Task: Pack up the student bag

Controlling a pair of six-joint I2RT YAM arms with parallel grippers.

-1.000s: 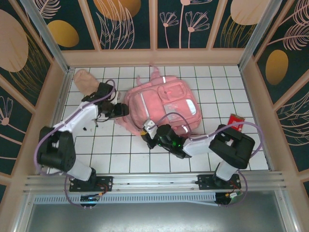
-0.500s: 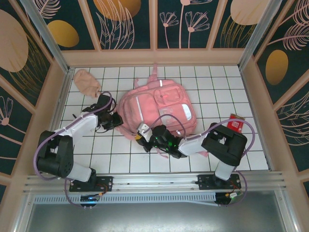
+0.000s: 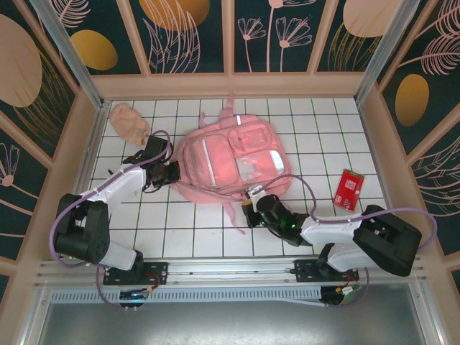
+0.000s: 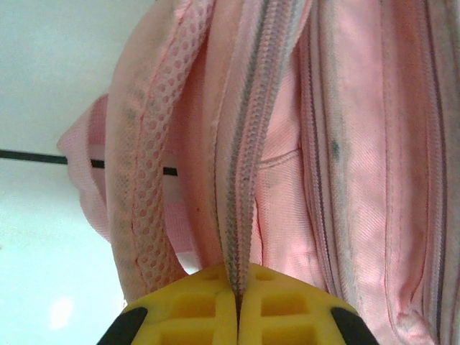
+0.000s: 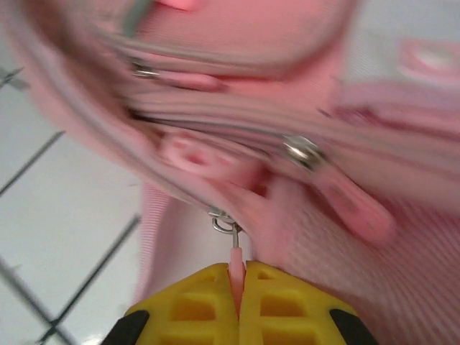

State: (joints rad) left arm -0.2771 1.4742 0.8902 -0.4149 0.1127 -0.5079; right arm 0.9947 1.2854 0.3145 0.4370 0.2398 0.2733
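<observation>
The pink student bag (image 3: 230, 158) lies flat in the middle of the white gridded table (image 3: 180, 230), its front pockets facing up. My left gripper (image 3: 171, 172) is at the bag's left edge, shut on a fold of the zip seam (image 4: 248, 165), which runs between the yellow fingers (image 4: 187, 309). My right gripper (image 3: 249, 205) is at the bag's near edge, shut on a pink zip pull (image 5: 235, 262) that hangs from a metal ring (image 5: 224, 223). The bag (image 5: 287, 158) looks blurred in the right wrist view.
A small peach cloth pouch (image 3: 128, 121) lies in the far left corner. A red packet (image 3: 348, 190) lies to the right of the bag. Wooden walls (image 3: 230, 85) ring the table. A pink strap (image 3: 237, 215) trails from the bag's near edge.
My right gripper has swung right along the bag's near edge, from near the left corner to the middle, holding the zip pull. The bag shifted slightly. The left gripper has shut on the zip seam.
</observation>
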